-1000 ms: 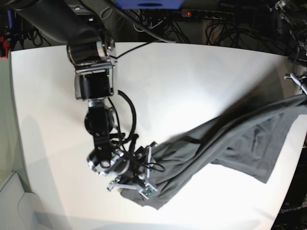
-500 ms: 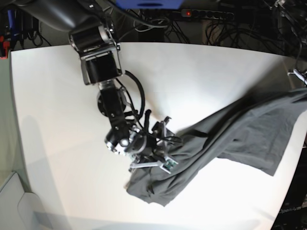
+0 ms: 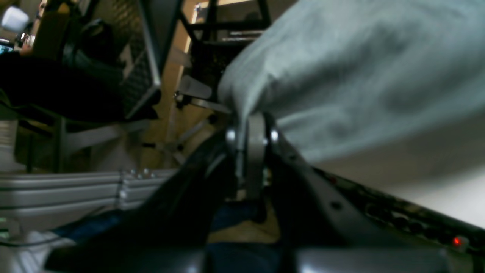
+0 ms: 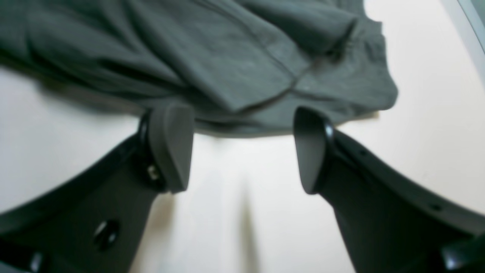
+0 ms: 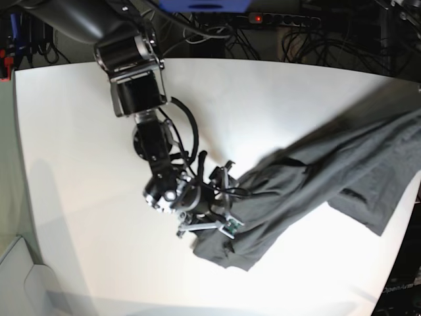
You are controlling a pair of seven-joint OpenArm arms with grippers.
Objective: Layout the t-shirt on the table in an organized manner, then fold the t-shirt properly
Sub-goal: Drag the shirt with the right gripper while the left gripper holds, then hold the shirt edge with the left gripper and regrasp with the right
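The dark grey t-shirt (image 5: 309, 178) lies stretched in a wrinkled band across the white table (image 5: 263, 105), from its bunched lower end near the front middle up to the right edge. My right gripper (image 5: 225, 197) stands open at that bunched end. In the right wrist view its fingers (image 4: 170, 148) sit apart just short of the t-shirt (image 4: 227, 57), with only bare table (image 4: 242, 227) between them. My left gripper (image 3: 248, 125) is shut on an edge of the t-shirt (image 3: 360, 76), held off the table's right side and outside the base view.
A power strip (image 5: 283, 20) and tangled cables run behind the table's far edge. The right arm (image 5: 135, 85) reaches down from the back left with black cables looped along it. Metal frames (image 3: 75, 185) show beyond the table in the left wrist view.
My right gripper moved toward the back and to the right, opened and let go of the shirt. The shirt's lower end slid to the right, and the left gripper left the base view.
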